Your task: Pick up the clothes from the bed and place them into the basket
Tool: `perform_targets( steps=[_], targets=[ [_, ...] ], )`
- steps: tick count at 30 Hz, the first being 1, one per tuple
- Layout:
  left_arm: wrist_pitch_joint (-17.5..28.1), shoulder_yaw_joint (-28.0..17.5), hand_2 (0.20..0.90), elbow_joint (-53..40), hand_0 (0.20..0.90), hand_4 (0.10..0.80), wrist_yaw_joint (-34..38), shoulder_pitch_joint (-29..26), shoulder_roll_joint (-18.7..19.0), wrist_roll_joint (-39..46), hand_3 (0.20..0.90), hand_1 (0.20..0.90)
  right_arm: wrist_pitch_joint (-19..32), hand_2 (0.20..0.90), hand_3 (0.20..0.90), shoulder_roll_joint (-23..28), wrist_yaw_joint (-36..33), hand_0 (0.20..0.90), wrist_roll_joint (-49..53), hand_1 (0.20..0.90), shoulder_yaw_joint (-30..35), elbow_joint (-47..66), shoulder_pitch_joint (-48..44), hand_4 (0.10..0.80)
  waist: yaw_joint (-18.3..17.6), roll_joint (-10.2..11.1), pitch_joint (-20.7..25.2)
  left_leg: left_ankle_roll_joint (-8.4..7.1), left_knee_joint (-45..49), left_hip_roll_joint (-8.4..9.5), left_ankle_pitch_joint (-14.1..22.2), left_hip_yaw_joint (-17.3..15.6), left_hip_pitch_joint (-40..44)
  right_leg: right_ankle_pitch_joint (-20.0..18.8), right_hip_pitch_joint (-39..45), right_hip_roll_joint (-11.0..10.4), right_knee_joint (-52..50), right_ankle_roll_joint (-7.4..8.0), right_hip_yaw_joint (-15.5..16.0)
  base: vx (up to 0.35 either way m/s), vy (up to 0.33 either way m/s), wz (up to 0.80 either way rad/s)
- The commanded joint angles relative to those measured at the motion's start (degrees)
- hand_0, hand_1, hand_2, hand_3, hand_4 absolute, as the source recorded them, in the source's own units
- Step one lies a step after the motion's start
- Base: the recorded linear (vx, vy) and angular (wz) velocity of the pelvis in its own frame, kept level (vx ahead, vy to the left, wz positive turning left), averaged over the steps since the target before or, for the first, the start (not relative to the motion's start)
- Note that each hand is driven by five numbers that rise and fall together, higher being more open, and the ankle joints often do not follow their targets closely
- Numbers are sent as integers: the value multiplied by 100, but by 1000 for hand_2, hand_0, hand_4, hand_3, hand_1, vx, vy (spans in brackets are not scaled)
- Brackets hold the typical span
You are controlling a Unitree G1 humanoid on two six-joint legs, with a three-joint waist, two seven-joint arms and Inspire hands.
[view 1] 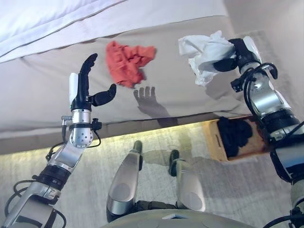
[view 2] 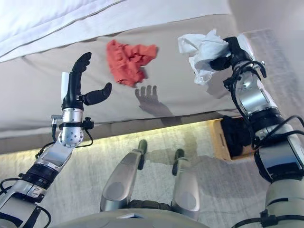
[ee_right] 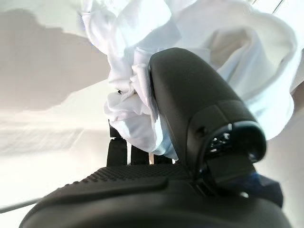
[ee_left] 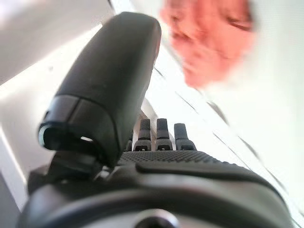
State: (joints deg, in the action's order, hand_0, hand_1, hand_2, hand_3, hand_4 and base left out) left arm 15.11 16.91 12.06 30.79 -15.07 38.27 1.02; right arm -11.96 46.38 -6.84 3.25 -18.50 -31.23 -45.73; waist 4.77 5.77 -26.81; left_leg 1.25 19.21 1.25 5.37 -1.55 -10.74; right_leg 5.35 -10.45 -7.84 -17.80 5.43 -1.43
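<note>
A crumpled red garment (view 1: 127,61) lies on the beige bed (view 1: 42,90); it also shows in the left wrist view (ee_left: 209,38). My left hand (view 1: 85,88) is open, held up over the bed to the left of the red garment and apart from it. My right hand (view 1: 232,58) is shut on a white garment (view 1: 205,52) and holds it lifted above the bed's right part; in the right wrist view the white cloth (ee_right: 142,95) is gripped between thumb and fingers. A wooden basket (view 1: 216,142) stands on the floor at the right, with dark clothes (view 1: 235,135) in it.
White bedding (view 1: 57,19) lies along the far side of the bed. A lit strip runs under the bed's front edge (view 1: 142,130). Pale carpet (view 1: 95,166) lies in front of the bed and around the basket.
</note>
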Motion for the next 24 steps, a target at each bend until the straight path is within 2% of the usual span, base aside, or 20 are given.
perform_targets(
  steps=[1, 6, 10, 18, 24],
  targets=[
    [286, -37, 900, 160, 900, 800, -11, 139, -406, -154, 900, 900, 295, 300, 200, 835, 30, 300, -227, 300, 262, 368, 580, 100, -614, -135, 1459, -142, -655, -506, 0, -275, 648, -478, 370, 270, 612, -162, -194, 115, -18, -62],
    [288, -24, 900, 370, 900, 800, -173, 95, -549, -144, 900, 900, 161, 300, 200, 990, 238, 300, -288, 300, 1013, 614, 1657, 100, -1027, -129, 1857, -252, -1332, -681, -194, -582, 1191, -684, 660, 426, 1056, -103, -510, 80, -44, -39],
    [329, -3, 900, 459, 900, 800, -284, 39, -618, -168, 900, 900, 54, 300, 200, 992, 299, 300, -229, 300, 1397, 573, 2210, 100, -1181, -124, 2041, -341, -1843, -762, -375, -683, 1470, -837, 797, 499, 1379, -66, -638, 15, -61, -25],
    [406, 91, 900, 557, 900, 800, -463, -43, -649, -243, 900, 900, -31, 300, 200, 975, 458, 300, -94, 300, 1428, -17, 2420, 100, -1247, -213, 2139, -461, -2148, -875, -512, -856, 1629, -896, 861, 549, 1591, -70, -609, -11, -53, -11],
    [382, 74, 900, 557, 900, 800, -520, 21, -643, -261, 900, 900, -350, 300, 200, 899, 601, 300, -67, 300, 1389, -383, 2558, 100, -1227, -266, 2091, -523, -2098, -942, -528, -884, 1605, -838, 815, 559, 1506, -113, -525, 8, -61, 2]
  ],
)
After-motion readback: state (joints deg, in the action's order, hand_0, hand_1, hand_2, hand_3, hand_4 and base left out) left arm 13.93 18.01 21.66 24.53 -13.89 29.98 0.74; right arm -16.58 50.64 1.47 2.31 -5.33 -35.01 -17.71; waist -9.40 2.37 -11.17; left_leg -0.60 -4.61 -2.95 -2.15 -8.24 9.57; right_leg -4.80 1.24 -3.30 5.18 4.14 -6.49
